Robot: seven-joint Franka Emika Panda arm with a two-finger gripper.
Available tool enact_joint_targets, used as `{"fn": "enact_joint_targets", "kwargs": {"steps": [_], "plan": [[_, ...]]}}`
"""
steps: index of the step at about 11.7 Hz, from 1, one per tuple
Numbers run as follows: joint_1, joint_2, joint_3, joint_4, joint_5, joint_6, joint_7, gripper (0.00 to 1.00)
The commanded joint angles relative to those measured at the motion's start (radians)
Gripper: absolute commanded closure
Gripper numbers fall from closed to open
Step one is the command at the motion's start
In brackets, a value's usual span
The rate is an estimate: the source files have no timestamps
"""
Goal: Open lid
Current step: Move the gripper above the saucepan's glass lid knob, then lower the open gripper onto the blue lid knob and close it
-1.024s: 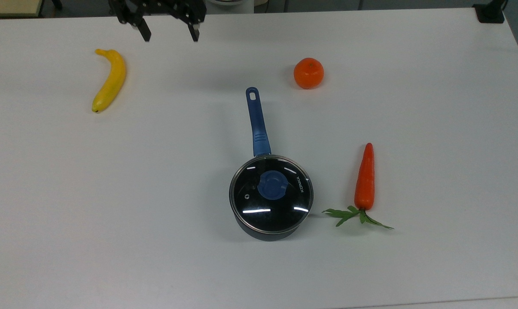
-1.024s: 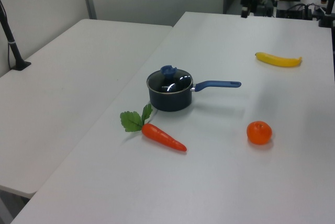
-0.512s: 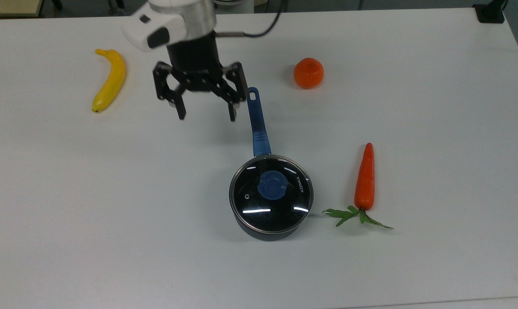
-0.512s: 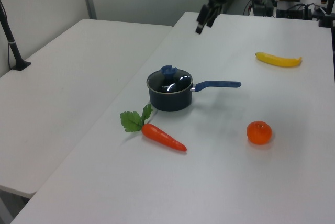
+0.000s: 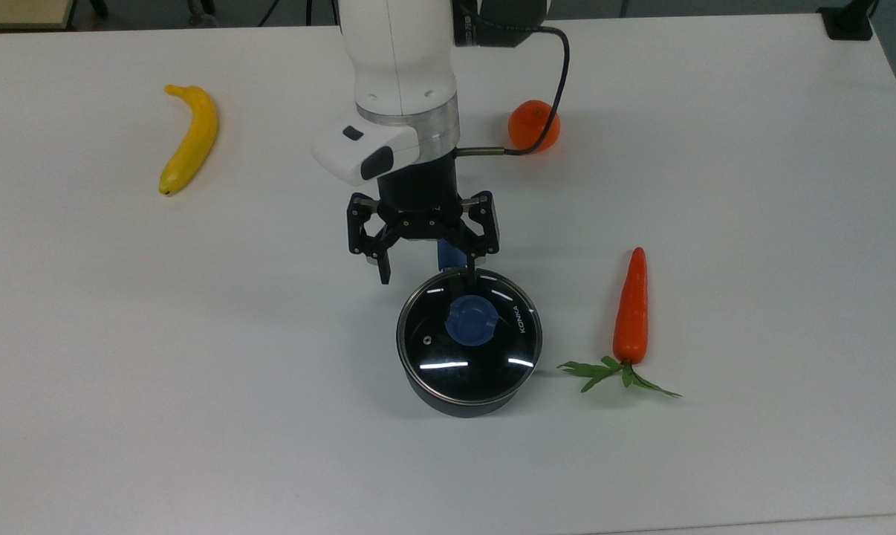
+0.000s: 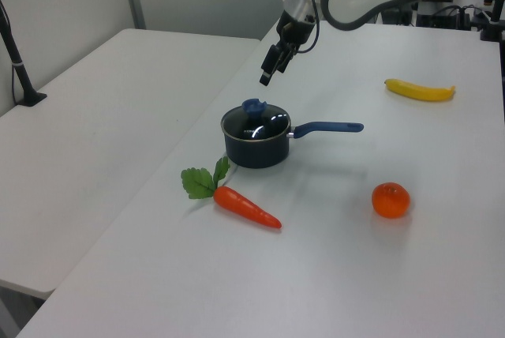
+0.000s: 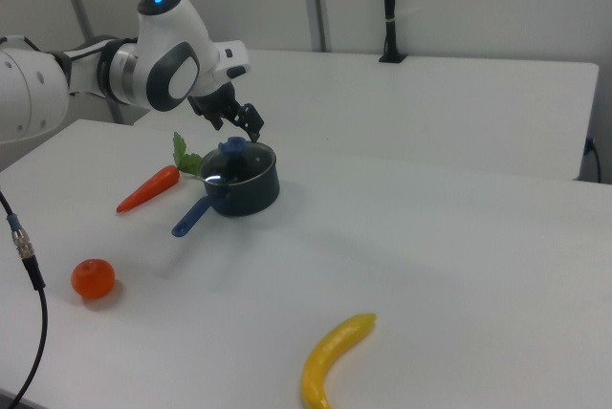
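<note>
Since the earlier frame the gripper (image 5: 427,279) has travelled across the table (image 5: 121,357) from near the banana (image 5: 189,138) to above the pan's blue handle (image 6: 327,127), close to the lid's far edge in the top view. Its fingers are spread apart and hold nothing. In the left view the gripper (image 6: 266,74) hangs clear above the lid, not touching it. The lid (image 5: 469,336) sits closed on the black pan (image 6: 252,148), blue knob (image 5: 470,320) upward. Carrot (image 5: 631,308) lies at the top view's right of the pan; orange (image 5: 535,126) beyond it, partly behind the cable.
</note>
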Motion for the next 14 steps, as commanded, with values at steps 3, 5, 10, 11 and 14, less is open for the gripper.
{"fn": "enact_joint_targets", "kwargs": {"steps": [3, 5, 10, 11, 14], "plan": [[0.021, 0.112, -0.012, 0.101, -0.005, 0.052, 0.024, 0.0], [0.024, 0.132, -0.012, 0.115, -0.003, 0.084, 0.025, 0.0], [0.058, 0.157, -0.012, 0.118, -0.016, 0.09, 0.047, 0.0], [0.064, 0.164, -0.014, 0.119, -0.019, 0.09, 0.05, 0.0], [0.067, 0.168, -0.014, 0.119, -0.025, 0.09, 0.05, 0.06]]}}
